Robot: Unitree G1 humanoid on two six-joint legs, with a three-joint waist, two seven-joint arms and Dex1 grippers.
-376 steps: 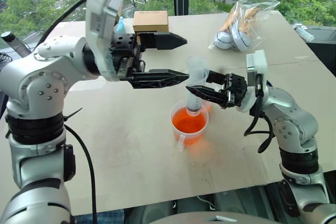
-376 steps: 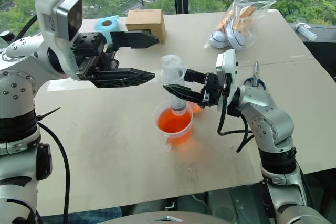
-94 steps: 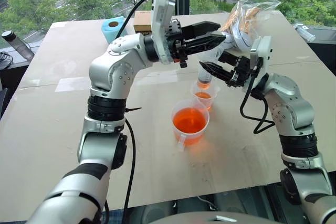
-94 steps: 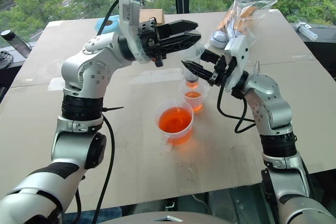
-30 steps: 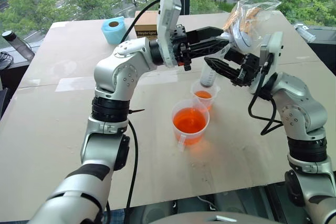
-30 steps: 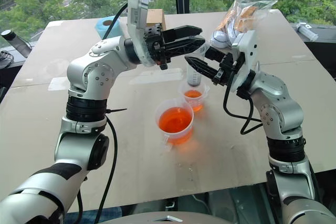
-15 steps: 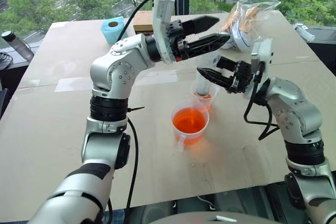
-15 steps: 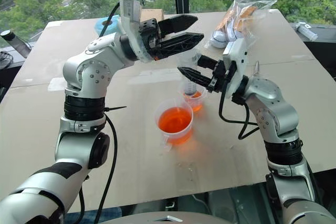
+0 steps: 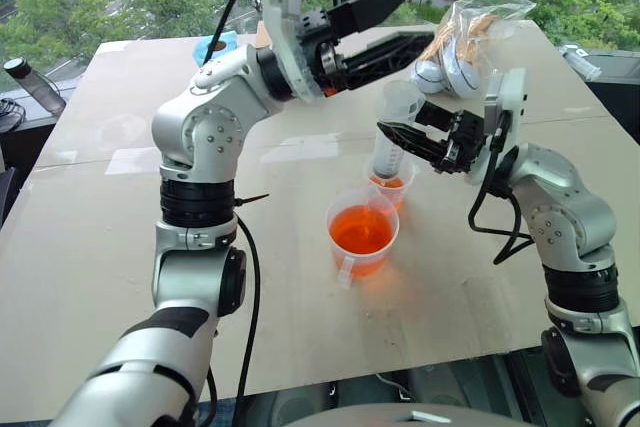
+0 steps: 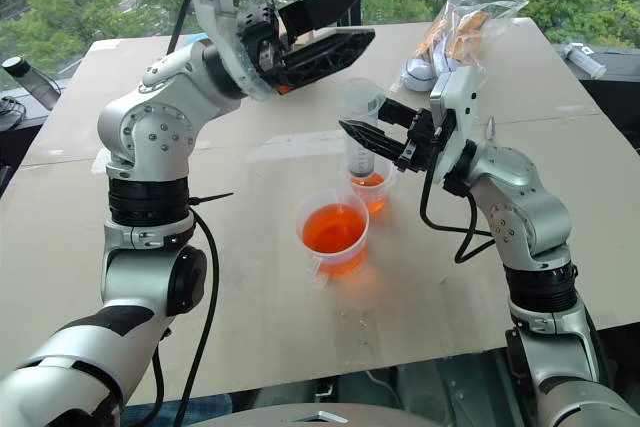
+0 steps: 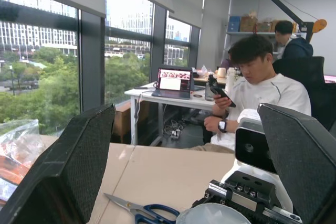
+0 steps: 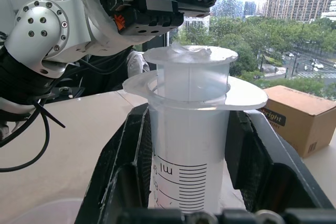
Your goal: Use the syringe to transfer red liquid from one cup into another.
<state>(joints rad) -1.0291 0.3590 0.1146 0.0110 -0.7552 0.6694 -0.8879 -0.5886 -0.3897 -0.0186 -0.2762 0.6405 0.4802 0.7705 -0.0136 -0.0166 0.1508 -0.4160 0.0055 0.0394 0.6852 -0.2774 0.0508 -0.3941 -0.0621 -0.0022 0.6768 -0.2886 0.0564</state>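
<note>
Nearest the robot on the table [image 9: 120,277], the wide handled cup [image 9: 361,236] holds red liquid [image 9: 360,229] and sits where it sat a second ago. Just behind it, at 1 o'clock, the smaller cup [image 9: 391,187] holds a shallow orange-red layer.

The syringe [image 9: 390,139] stands with its tip down inside the smaller cup, long axis near upright and leaning slightly, plunger end up toward 1 o'clock. The right gripper [image 9: 415,139] is pinched around its barrel, as it was before. In the right wrist view the barrel [image 12: 186,156] sits tight between the two black fingers [image 12: 126,177], plunger pushed almost fully in.

The left gripper [image 9: 385,29], open over the plunger a second ago, still stands spread wide and has lifted clear above the syringe, toward 12 o'clock.

The syringe tip is hidden by the cup wall. Farther off lie scissors [image 11: 139,211], cut off at the frame edge, and a clear bag [image 9: 468,32] of unclear contents.
</note>
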